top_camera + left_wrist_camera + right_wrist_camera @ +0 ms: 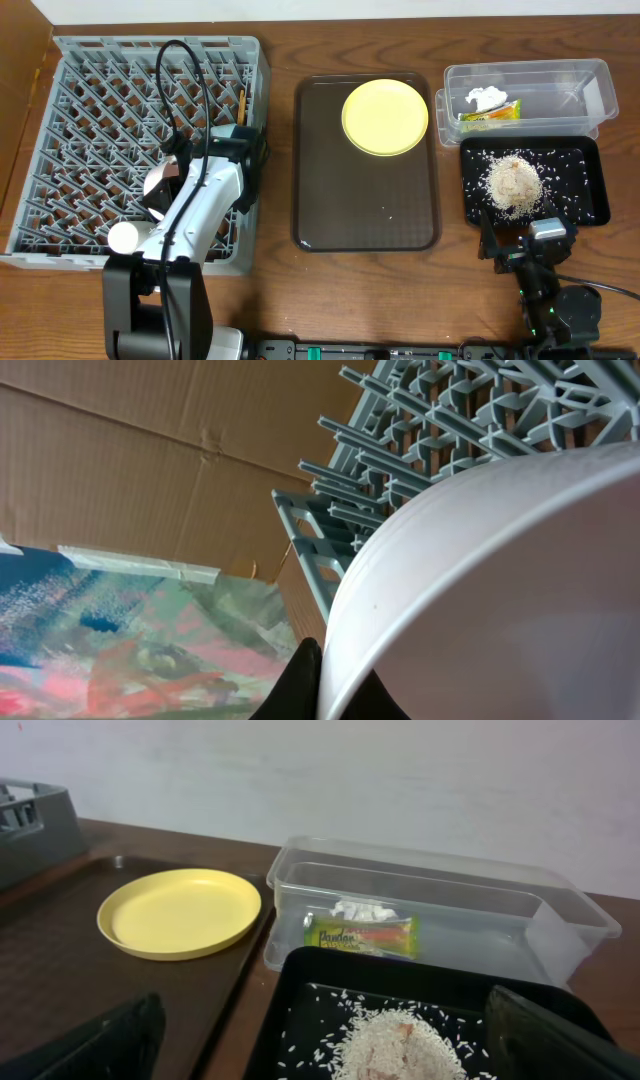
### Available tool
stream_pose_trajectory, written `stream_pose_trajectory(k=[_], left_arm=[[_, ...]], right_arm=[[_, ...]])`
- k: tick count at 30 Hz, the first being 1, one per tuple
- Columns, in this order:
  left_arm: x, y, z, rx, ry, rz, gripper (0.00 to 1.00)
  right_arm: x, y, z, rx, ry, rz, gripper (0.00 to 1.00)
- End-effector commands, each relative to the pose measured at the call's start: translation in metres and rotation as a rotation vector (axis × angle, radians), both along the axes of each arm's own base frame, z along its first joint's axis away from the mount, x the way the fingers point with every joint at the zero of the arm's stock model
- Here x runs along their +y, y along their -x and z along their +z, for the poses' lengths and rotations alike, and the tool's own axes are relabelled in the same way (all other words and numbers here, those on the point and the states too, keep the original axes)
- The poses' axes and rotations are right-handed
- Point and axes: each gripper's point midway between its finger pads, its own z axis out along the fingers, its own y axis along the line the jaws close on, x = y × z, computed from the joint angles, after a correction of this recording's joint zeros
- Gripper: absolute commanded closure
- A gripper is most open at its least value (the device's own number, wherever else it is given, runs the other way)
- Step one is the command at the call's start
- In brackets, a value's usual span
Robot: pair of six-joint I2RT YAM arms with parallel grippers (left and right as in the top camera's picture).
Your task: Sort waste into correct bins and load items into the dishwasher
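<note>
My left gripper [172,182] is over the grey dish rack [90,90] and is shut on the rim of a white bowl [160,186]. In the left wrist view the bowl [500,590] fills the lower right of the frame and its rim sits between the black fingers [330,682]. A wooden chopstick [241,105] stands in the rack. The yellow plate [385,117] lies on the brown tray. The clear tub [580,85] holds the white tissue [485,98] and the green-yellow wrapper [490,114]. The black tray [590,160] holds the rice scraps [512,182]. My right gripper [525,238] is open and empty just in front of the black tray. The blue bowl is out of view.
The dark brown serving tray [365,210] lies in the middle between the rack and the bins. A few rice grains lie on it. Cardboard and a painted sheet [120,630] show beyond the rack's left side. The table's front edge is close behind both arm bases.
</note>
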Motion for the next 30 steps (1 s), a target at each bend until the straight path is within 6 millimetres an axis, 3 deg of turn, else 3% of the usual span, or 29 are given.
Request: stream_pose_trajectory(k=[1, 14, 25, 30], left_arm=[[-0.002, 0.001, -0.013, 0.016, 0.036, 0.023, 0.93], [-0.024, -0.003, -0.013, 0.062, 0.037, -0.059, 0.92], [-0.027, 0.019, -0.019, 0.098, 0.103, 0.014, 0.92], [-0.024, 0.035, -0.011, 0.060, 0.082, 0.083, 0.67]], right_arm=[[-0.001, 0.000, -0.001, 0.002, -0.012, -0.006, 0.01], [-0.001, 0.000, -0.001, 0.002, -0.012, -0.006, 0.01], [-0.001, 0.000, -0.001, 0.002, -0.012, -0.006, 0.01], [-0.001, 0.000, -0.001, 0.002, -0.012, -0.006, 0.01]])
